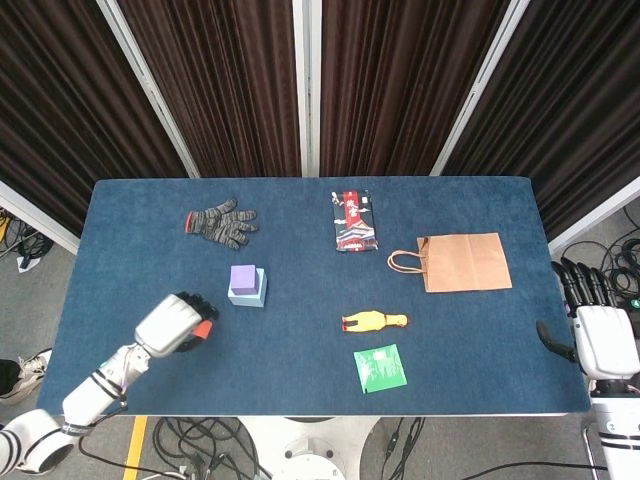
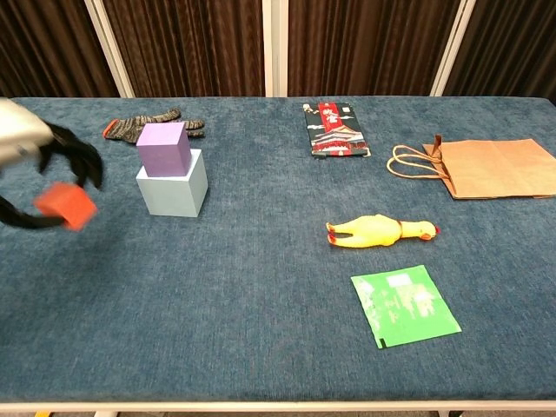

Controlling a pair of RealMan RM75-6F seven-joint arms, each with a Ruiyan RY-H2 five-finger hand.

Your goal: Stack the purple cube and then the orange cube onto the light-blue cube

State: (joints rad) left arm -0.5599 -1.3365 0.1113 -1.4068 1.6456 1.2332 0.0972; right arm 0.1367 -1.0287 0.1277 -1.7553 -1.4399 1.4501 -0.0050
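The orange cube (image 2: pixel 66 205) is off the table, pinched in the left hand (image 1: pixel 176 324) to the left of the stack; the chest view blurs it, so I cannot tell how squarely the fingers hold it. The purple cube (image 2: pixel 163 147) already sits on the light-blue cube (image 2: pixel 173 187), set toward its near edge.

To do this step well, the orange cube should probably come in from above, centred over the purple cube with its faces squared to it, and be set down lightly so the stack is not nudged. A cube has no long axis; in the hand it looks tilted.

The right hand (image 1: pixel 597 330) hangs at the table's right edge with fingers apart, holding nothing.
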